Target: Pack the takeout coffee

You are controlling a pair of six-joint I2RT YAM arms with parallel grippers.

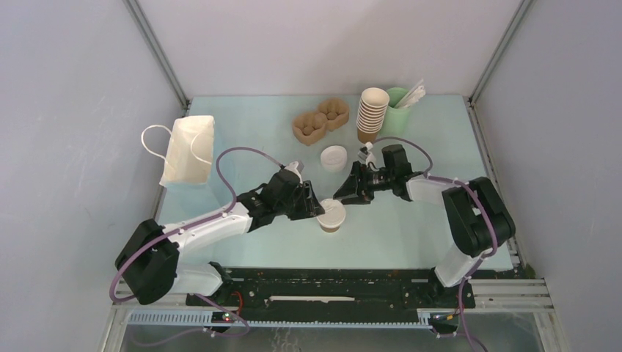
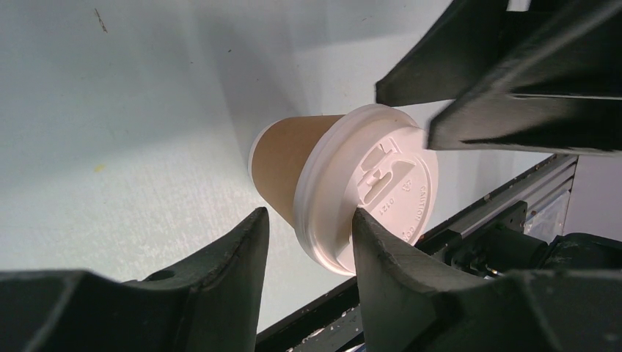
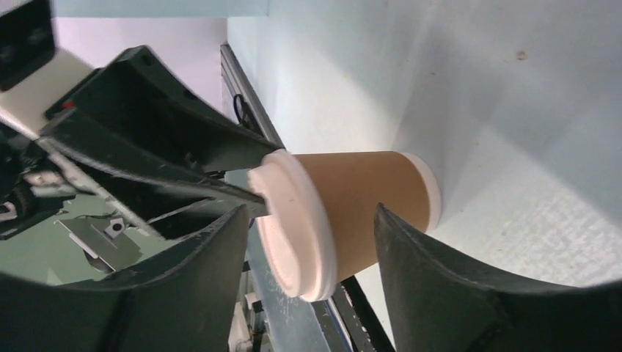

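Standing upright, the takeout coffee (image 1: 331,214) is beside the parted right hand (image 3: 309,213); the left hand's (image 2: 309,213) grip cannot be told.

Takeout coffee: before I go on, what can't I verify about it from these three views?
- Top view: the left gripper and right gripper crowd the takeout coffee; any contact is hidden.
- Left wrist: part of the rim of the lid sits behind the right gripper's fingers.
- Right wrist: the lid's face is turned away; contents unseen.
- Top view: the inside of the paper bag is hidden by its own wall.
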